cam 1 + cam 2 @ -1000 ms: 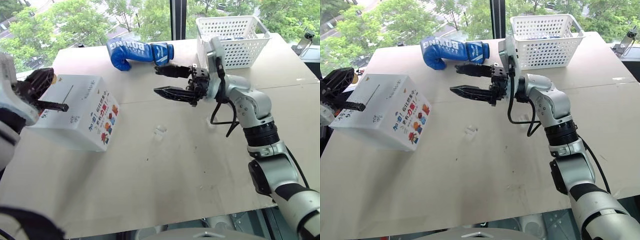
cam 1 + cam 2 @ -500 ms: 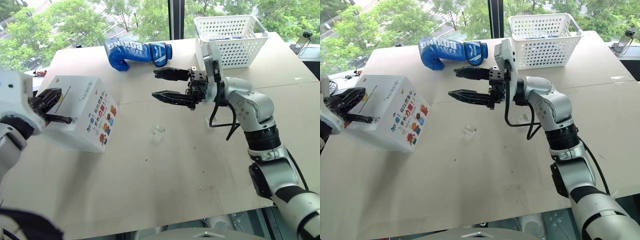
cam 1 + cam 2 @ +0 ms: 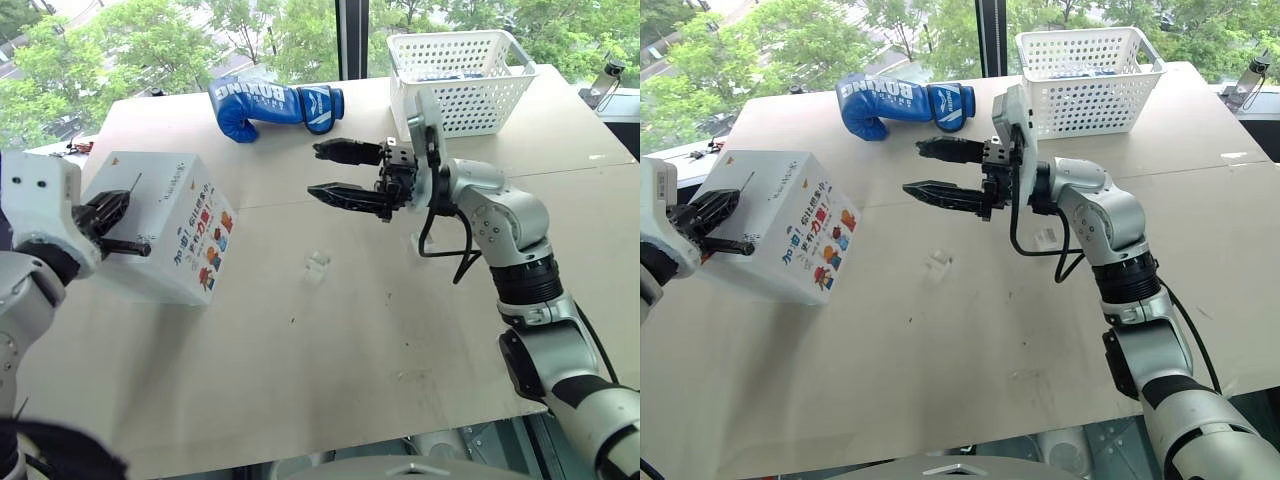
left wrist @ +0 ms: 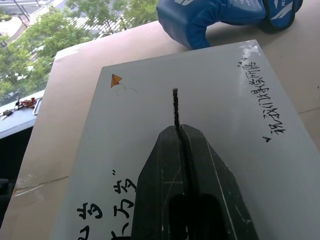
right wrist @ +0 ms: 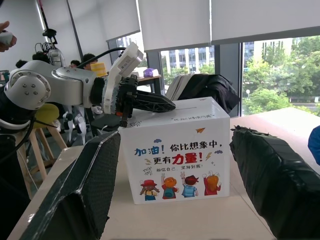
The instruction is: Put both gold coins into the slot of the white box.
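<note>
While the large white cardboard box rests on the left part of the pale wooden worktop, its plain top face carries a thin straight dark slot with black handwriting alongside. One side face of the box, turned toward the worktop's centre, shows colourful printed pictures and characters. No gold coin can be made out in any view.

The left hand sits over the top face of the box with its two black fingers pressed together, tips about midway along the slot. Whether anything is pinched between the fingers cannot be told. In the right wrist view the same hand reaches over the top edge of the box.

The right hand hovers above the middle of the worktop, well apart from the box, pointing toward it. Its two black fingers stand wide apart with nothing between them.

A small clear plastic holder lies on the worktop between the box and the right arm. A blue boxing glove with white lettering lies near the far edge. A white perforated plastic basket stands at the far right corner.
</note>
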You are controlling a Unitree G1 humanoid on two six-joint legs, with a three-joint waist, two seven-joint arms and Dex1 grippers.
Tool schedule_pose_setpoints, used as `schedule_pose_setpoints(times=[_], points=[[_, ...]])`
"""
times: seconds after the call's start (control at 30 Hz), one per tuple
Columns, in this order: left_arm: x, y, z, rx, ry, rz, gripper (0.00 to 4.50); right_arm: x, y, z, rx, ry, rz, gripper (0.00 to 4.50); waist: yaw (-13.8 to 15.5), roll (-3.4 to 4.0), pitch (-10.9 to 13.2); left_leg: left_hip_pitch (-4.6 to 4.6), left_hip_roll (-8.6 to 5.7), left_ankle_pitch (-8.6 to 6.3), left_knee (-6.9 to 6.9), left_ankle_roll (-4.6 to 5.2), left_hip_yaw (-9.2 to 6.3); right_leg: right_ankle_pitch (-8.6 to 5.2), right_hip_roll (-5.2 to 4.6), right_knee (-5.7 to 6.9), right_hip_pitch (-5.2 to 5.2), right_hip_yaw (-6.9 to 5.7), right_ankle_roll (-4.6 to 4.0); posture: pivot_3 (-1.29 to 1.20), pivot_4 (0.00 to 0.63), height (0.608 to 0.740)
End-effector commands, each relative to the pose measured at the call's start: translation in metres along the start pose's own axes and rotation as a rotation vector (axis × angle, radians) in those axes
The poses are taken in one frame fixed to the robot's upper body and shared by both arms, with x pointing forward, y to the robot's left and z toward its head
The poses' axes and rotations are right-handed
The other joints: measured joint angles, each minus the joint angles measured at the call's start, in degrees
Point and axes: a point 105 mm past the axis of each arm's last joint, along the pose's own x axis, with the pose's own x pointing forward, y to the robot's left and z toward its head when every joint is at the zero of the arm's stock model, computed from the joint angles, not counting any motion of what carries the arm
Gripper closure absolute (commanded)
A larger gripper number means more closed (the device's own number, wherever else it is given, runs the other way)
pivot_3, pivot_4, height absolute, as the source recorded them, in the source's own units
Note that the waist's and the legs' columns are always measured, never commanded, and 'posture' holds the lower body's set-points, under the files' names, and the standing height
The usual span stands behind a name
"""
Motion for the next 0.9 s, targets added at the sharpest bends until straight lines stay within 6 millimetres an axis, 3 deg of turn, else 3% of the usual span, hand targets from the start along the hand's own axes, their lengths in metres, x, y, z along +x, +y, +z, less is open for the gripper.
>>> schedule_pose_setpoints(times=[0.03,0.17,0.23,0.4,0.43,0.5,0.57,0.63,0.73,0.8,0.9], points=[[-0.001,-0.003,-0.003,-0.001,0.011,-0.011,3.73,0.000,0.006,0.012,-0.044,-0.027,0.023,0.63,0.0,0.00,0.0,0.00,0.00,0.00,0.03,0.00,0.00,0.00,0.00,0.01,0.00,0.00,0.00,0.00,0.150,0.721],[0.000,0.004,0.002,0.056,-0.018,0.048,1.93,-0.002,0.007,0.013,-0.040,-0.031,0.029,0.63,0.1,0.00,0.0,0.00,-0.01,0.00,0.13,0.00,0.00,0.00,0.00,0.08,0.02,0.00,0.00,0.00,0.150,0.721],[-0.001,0.009,0.014,0.057,-0.080,0.071,1.01,-0.005,0.006,0.014,-0.039,-0.033,0.027,0.63,0.1,0.00,0.0,0.00,-0.02,0.00,0.18,0.00,0.01,0.00,0.01,0.13,0.02,0.00,0.00,0.00,0.150,0.721],[-0.005,-0.001,0.052,0.049,-0.301,0.016,1.01,-0.014,0.007,0.011,-0.031,-0.025,0.019,0.63,0.2,-0.05,0.0,-0.08,-0.02,0.00,0.31,0.00,-0.05,0.00,-0.02,0.20,0.02,-0.07,0.00,0.00,0.150,0.721],[-0.009,-0.014,0.064,0.019,-0.380,-0.053,1.01,-0.018,0.008,0.009,-0.026,-0.022,0.016,0.63,0.3,-0.06,0.0,-0.08,-0.03,0.00,0.32,0.00,-0.05,0.00,-0.04,0.20,0.02,-0.07,0.00,0.00,0.150,0.721],[-0.024,-0.065,0.071,-0.065,-0.468,-0.332,1.01,-0.035,0.010,0.001,-0.016,-0.014,-0.008,0.63,0.4,-0.08,-0.1,-0.13,-0.04,0.00,0.37,0.00,-0.08,0.01,-0.07,0.17,0.03,-0.11,0.00,0.00,0.150,0.721],[-0.037,-0.104,0.057,-0.082,-0.423,-0.521,1.01,-0.052,0.012,-0.008,0.001,-0.009,-0.036,0.63,0.2,-0.25,-0.2,-0.18,-0.06,-0.04,0.37,0.06,-0.05,0.01,-0.20,0.12,0.03,-0.30,0.01,0.00,0.150,0.721],[-0.042,-0.125,0.040,-0.085,-0.355,-0.586,1.01,-0.065,0.016,-0.017,0.023,0.014,-0.057,0.63,0.1,-0.23,-0.2,-0.18,-0.06,-0.11,0.37,0.17,0.08,0.01,-0.27,0.05,0.03,-0.36,0.01,0.00,0.150,0.721],[-0.051,-0.160,-0.004,-0.030,-0.172,-0.697,1.01,-0.093,0.021,-0.044,0.053,0.121,-0.129,0.63,-0.2,-0.17,-0.2,-0.07,-0.01,-0.10,0.36,0.17,0.22,0.01,-0.19,0.19,-0.01,-0.25,0.00,0.00,0.150,0.721],[-0.056,-0.175,-0.032,-0.049,-0.084,-0.731,1.01,-0.115,0.029,-0.066,0.057,0.213,-0.163,0.63,0.2,-0.08,-0.2,0.01,0.01,-0.10,0.34,0.16,0.34,0.01,-0.17,0.28,-0.01,-0.17,-0.01,0.00,0.150,0.721],[-0.056,-0.180,-0.069,-0.095,0.006,-0.700,1.01,-0.145,0.041,-0.093,0.031,0.302,-0.215,0.63,0.8,-0.08,-0.2,0.06,-0.01,-0.11,0.36,0.17,0.50,0.01,-0.12,0.27,0.04,-0.09,-0.01,0.00,0.150,0.721]])
